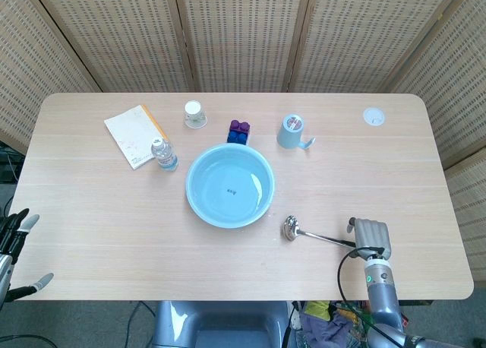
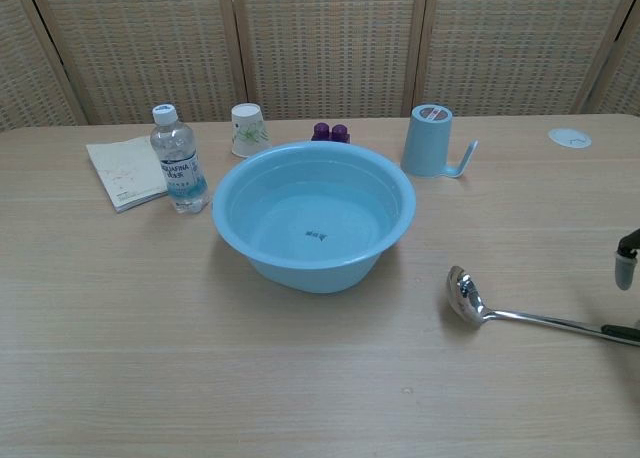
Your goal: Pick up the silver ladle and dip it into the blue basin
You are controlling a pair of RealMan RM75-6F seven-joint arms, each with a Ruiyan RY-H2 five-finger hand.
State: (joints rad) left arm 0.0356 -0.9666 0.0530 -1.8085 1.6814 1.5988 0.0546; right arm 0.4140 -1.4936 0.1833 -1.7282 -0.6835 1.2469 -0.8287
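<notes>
The table point(image 1: 91, 211) carries the blue basin point(image 1: 229, 186) at its centre, and the silver ladle point(image 1: 323, 236) lies flat just right of it, bowl toward the basin, handle running away toward the right near edge. The right hand point(image 1: 370, 237) hovers over the handle's dark tip, holding nothing; whether its fingers are spread or curled I cannot tell. The left hand point(image 1: 14, 238) waits open at the far left edge, well apart, so the right is plainly nearer.
</notes>
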